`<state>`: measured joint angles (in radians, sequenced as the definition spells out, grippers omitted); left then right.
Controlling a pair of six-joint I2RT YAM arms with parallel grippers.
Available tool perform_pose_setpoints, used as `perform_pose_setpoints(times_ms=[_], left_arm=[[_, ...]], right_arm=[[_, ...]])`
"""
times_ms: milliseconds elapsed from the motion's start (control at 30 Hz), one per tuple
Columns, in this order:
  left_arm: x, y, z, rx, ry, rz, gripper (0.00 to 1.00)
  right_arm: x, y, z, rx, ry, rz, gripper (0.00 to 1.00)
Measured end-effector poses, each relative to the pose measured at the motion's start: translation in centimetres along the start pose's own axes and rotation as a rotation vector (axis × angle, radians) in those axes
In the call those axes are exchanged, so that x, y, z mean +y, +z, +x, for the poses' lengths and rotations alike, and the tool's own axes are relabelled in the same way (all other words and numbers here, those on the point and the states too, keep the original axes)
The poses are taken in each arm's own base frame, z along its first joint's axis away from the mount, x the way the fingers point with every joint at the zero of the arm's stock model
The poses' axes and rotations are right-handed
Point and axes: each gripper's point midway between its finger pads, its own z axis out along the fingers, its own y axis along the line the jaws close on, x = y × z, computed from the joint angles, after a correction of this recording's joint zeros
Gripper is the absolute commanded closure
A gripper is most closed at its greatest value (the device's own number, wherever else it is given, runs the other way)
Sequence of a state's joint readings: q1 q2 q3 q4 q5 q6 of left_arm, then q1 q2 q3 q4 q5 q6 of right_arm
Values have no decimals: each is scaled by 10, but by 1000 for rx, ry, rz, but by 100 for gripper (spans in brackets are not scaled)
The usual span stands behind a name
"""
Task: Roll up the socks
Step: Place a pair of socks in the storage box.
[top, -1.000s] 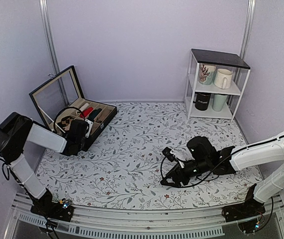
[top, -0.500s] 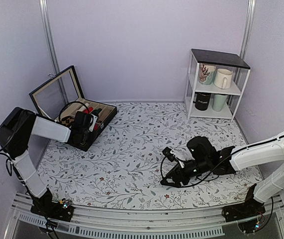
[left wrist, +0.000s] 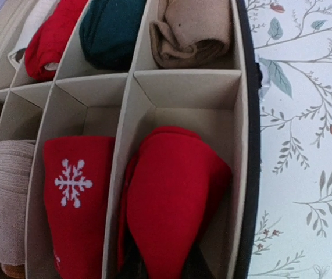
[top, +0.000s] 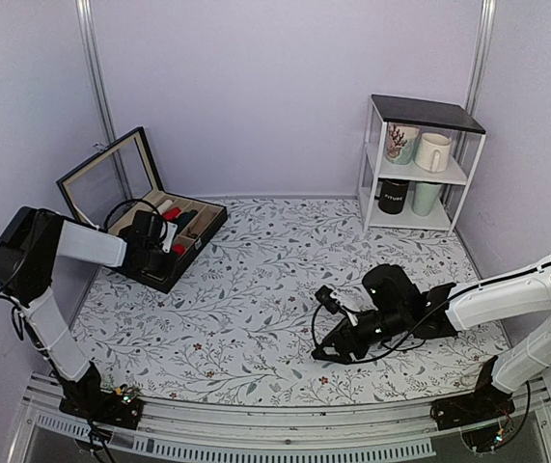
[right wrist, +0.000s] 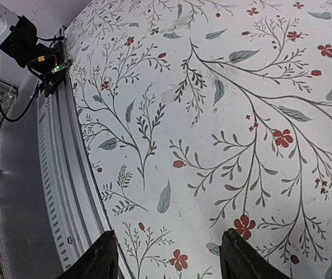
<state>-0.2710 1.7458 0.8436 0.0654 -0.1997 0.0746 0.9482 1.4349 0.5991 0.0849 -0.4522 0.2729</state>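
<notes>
The socks point(left wrist: 171, 197) are a compact bright red roll standing in the near right compartment of the divided box point(left wrist: 242, 116). My left gripper point(left wrist: 163, 263) is shut on the roll's lower end, and its dark fingers point(left wrist: 129, 263) only just show beside the fabric. In the top view the left gripper point(top: 167, 246) sits over the box's point(top: 198, 230) front part. My right gripper point(right wrist: 168, 250) hangs open over the bare floral cloth, nothing between its fingers; in the top view this right gripper point(top: 331, 349) is low at centre right.
The box also holds a red sock with a white snowflake point(left wrist: 75, 192), another red roll point(left wrist: 49, 40), a dark green roll point(left wrist: 110, 29), a beige roll point(left wrist: 192, 29) and a ribbed cream roll point(left wrist: 6, 197). Its lid point(top: 111, 174) stands open. A shelf with mugs point(top: 418, 164) stands at the back right.
My left arm has shifted only slightly over the box's front part, carrying the red roll. The right arm has not moved.
</notes>
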Motion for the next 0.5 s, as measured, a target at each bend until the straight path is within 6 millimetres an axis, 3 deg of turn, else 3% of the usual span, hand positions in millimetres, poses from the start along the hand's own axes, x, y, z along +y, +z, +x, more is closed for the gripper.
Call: perform_pose_setpoints(times_ms=[100, 500], left_arm=[[-2, 2, 1, 24, 1, 25, 100], [-3, 8, 0, 70, 4, 48, 83]], right_arm=[[0, 0, 1, 4, 2, 1, 39], [1, 2, -2, 8, 4, -3, 39]])
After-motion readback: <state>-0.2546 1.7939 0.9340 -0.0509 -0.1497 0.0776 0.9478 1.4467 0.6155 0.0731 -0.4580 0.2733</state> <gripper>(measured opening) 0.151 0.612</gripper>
